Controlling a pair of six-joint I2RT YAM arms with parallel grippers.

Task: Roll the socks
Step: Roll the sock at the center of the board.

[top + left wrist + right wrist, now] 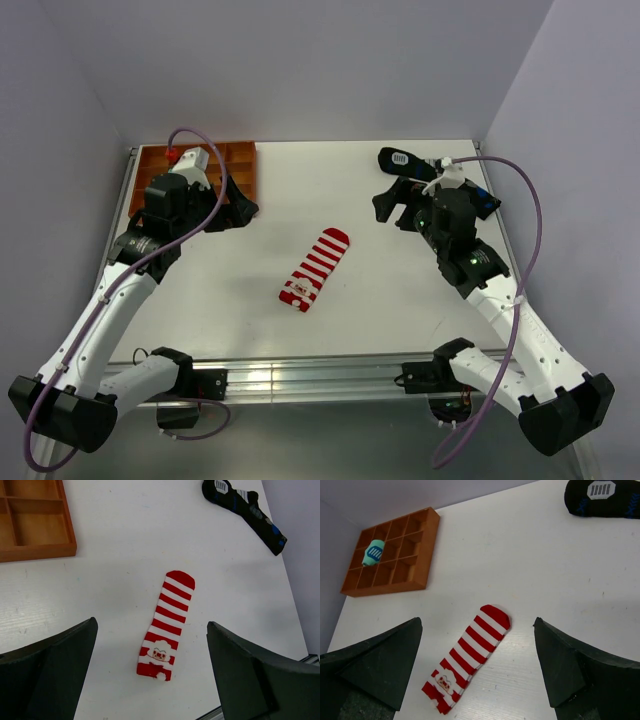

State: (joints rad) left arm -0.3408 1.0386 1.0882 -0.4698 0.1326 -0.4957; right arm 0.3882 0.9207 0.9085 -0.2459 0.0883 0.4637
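**A:** Where does the top view sit?

**B:** High, above and behind the arm bases. It looks down and forward, far enough off to take in the whole table (400, 310).

**A:** And the wrist cameras?

**B:** The left one looks steeply down, close over the striped sock (167, 625). The right one is also close but slants across the table toward the wooden tray (432, 545).

**A:** What do they share?

**B:** All three views show the striped sock, the wooden tray and the black sock (250, 512).

From above, my left arm (110, 300) covers part of the tray (240, 162), and the right arm (500, 300) hides the middle of the black sock (412, 168). I can't tell whether the striped sock (315, 265) is one or two stacked.
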